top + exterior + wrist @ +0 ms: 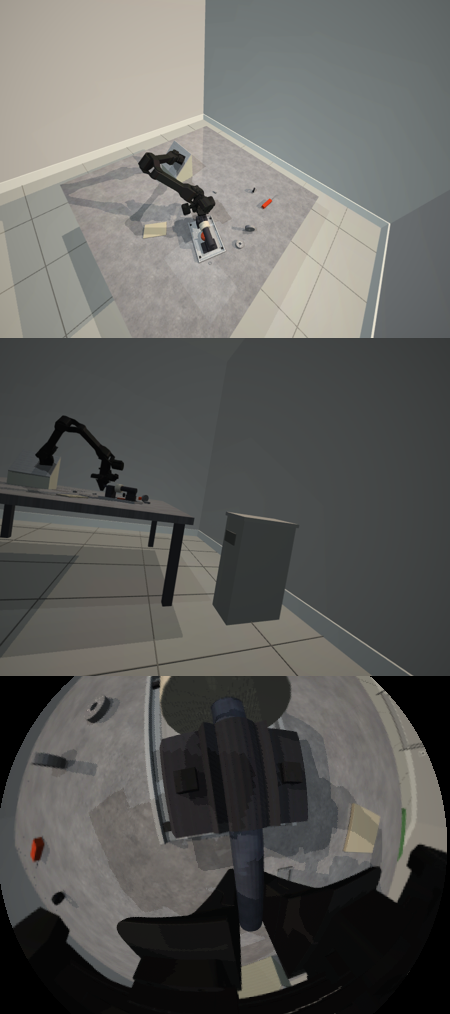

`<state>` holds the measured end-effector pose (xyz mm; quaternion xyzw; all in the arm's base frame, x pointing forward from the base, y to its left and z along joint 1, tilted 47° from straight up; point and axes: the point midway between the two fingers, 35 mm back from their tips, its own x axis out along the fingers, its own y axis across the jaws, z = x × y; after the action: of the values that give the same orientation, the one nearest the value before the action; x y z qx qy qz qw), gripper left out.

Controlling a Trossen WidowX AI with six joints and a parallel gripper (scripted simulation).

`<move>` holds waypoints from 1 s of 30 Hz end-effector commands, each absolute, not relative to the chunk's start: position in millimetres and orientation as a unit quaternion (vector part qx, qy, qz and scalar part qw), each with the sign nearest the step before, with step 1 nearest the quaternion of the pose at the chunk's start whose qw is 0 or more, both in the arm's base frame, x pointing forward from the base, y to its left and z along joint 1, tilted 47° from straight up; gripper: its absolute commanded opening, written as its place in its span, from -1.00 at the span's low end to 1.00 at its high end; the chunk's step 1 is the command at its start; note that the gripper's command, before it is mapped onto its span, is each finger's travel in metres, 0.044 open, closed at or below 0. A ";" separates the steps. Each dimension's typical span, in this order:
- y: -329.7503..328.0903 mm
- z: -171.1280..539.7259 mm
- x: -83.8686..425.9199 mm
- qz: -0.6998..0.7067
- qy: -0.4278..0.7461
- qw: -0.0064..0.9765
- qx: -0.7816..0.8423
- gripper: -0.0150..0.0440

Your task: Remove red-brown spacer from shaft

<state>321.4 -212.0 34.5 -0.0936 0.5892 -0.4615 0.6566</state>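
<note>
While shaft (248, 863) protrudes from housing block (184, 807), jaws (102, 488) grip its free end between them.

1. I saw a beige wall (101, 72) and a blue-grey wall (327, 90), which met in a corner.
2. The floor (309, 272) (109, 636) had pale square tiles with dark lines.
3. The table (236, 156) (109, 510) (135, 861) had a mottled grey top and dark legs.
4. Near it stood a grey cabinet (261, 570).
5. Shadows were lying across the tiles.
</note>
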 end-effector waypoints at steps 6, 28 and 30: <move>-214.3 37.3 327.2 -0.462 0.586 0.659 -0.094 -0.49; -217.4 39.6 333.5 -0.462 0.586 0.659 -0.094 -0.49; -217.7 39.8 334.1 -0.462 0.586 0.659 -0.094 -0.49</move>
<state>330.1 -216.3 37.7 -0.0933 0.5889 -0.4616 0.6568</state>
